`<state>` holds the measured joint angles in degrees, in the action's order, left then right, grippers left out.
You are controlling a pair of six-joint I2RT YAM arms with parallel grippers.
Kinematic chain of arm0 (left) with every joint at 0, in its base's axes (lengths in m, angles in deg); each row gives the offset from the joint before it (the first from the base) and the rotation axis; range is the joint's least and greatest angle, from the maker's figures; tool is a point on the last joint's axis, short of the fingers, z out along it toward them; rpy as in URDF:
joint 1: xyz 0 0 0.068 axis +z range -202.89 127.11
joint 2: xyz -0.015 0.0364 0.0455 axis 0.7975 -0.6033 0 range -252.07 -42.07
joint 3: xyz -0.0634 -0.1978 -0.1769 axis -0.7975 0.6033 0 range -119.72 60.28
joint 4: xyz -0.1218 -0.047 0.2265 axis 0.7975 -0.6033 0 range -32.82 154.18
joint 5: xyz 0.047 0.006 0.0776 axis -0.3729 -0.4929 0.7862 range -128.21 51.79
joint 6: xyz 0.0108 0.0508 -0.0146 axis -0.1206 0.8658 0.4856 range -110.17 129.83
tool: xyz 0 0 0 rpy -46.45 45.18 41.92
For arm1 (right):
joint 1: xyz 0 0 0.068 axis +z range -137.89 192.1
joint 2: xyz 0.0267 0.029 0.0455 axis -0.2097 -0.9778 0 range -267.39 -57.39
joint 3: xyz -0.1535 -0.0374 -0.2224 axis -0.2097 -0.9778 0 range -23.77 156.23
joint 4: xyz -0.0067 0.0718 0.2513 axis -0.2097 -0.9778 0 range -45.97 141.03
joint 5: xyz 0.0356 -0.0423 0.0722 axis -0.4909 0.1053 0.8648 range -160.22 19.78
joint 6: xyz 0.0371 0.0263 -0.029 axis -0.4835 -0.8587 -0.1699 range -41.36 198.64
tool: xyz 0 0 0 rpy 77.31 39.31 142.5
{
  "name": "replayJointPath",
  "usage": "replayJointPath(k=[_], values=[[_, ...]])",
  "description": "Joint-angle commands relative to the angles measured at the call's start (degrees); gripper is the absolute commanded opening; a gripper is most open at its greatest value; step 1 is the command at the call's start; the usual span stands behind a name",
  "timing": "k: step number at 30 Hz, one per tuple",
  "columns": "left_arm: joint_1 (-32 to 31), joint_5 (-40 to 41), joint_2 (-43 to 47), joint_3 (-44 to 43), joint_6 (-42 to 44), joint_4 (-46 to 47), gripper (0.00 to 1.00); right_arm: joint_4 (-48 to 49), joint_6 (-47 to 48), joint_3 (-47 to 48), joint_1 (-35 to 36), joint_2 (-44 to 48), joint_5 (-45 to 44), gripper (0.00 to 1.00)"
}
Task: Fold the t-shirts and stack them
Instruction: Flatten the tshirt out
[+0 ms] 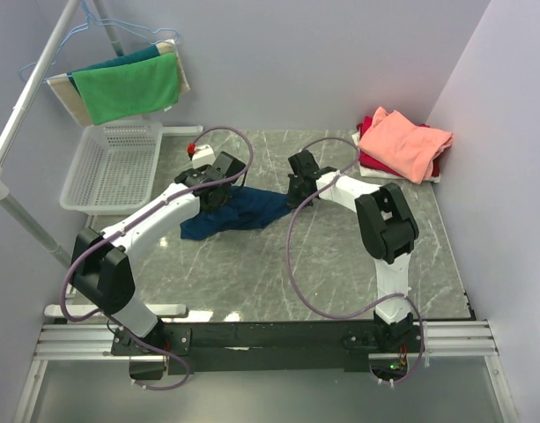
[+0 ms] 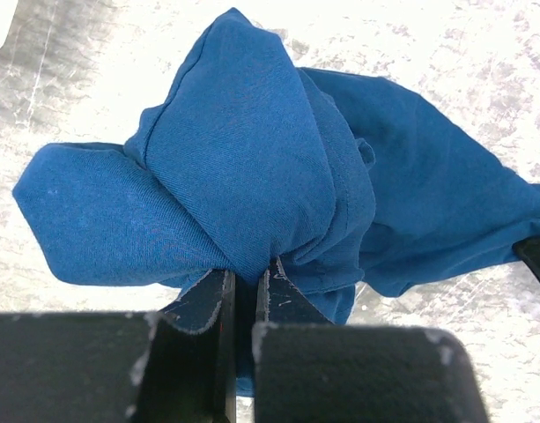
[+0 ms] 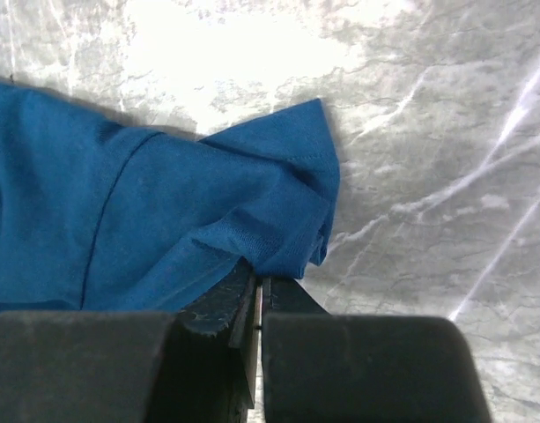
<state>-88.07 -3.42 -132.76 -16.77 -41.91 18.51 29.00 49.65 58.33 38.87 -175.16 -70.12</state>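
I am clamping my left gripper on a thick bunch of the blue t-shirt. Its fingers are nearly together with cloth wedged between them, and folds are ballooning out just beyond the tips. I am pinching a hemmed corner of the same garment with my right gripper. Those fingers are pressed tight on the edge, and bare table is lying to the right of that corner.

From above, the shirt is stretching between my two grippers as a crumpled band near the middle of the table. Its long axis is running roughly left to right, and a loose tail is trailing toward the near left beyond my left hold. No print is showing, and the cloth is too bunched for folding. The fabric is lying to the right of my left gripper and to the left of my right one. I judge that the coming move is turning on my left gripper letting go of its bunch to take a new hold.

My left arm is reaching diagonally from its base toward the centre, wrist pitched down. My right arm is bending sharply at the elbow and doubling back leftward to meet the shirt. The salmon-pink t-shirt is lying folded on the red t-shirt in the far right corner, well apart from the blue one and nearer my right arm.
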Motion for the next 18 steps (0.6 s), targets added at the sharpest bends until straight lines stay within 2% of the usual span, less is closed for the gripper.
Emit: replayJointPath(k=[1, 11, 18], values=[[1.3, 1.9, 4.0, -2.3, 1.5, -0.6, 0.01, 0.2, 1.0, -0.6, 0.2, 5.3, -4.6, 0.0], [5.5, 4.8, 9.1, -8.8, 7.0, -1.4, 0.01, -4.4, 3.1, -2.6, -0.3, 26.8, -15.4, 0.0], [12.8, 6.3, 14.0, -13.5, 14.4, -0.2, 0.01, -6.8, 5.6, -0.5, -3.5, 38.6, -20.3, 0.0]])
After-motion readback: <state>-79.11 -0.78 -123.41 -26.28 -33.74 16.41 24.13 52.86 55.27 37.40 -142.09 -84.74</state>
